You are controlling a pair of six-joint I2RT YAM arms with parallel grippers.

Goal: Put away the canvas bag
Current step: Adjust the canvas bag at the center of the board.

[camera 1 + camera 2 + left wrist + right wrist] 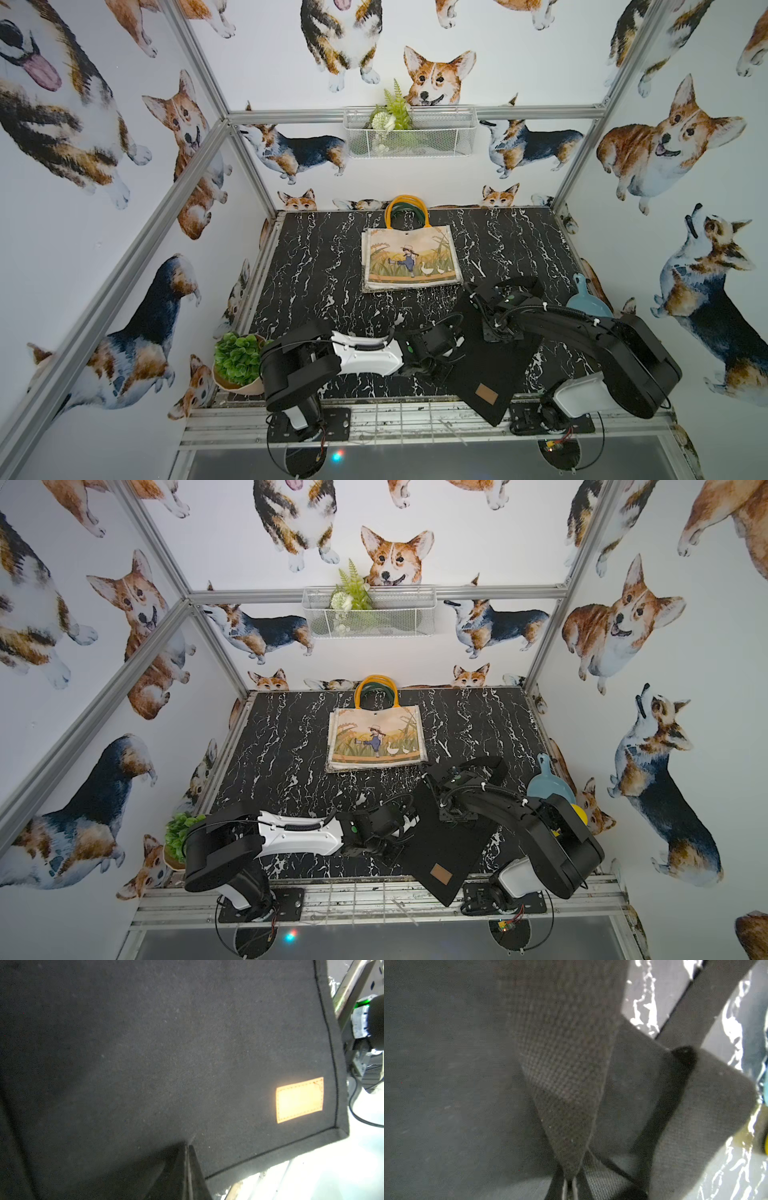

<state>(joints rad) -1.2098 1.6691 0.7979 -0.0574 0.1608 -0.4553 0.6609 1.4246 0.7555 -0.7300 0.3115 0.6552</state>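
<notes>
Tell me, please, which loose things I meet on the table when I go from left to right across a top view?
potted plant → illustrated tote bag → black canvas bag → blue dish

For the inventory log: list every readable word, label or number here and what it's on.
No text can be read.
Tan patch on the black canvas bag: washed out, unreadable.
White sticker on the rig hardware: too blurred to read.
Illustrated tote: picture only, no words.

2 top views overlook table [311,270]; wrists close-up.
</notes>
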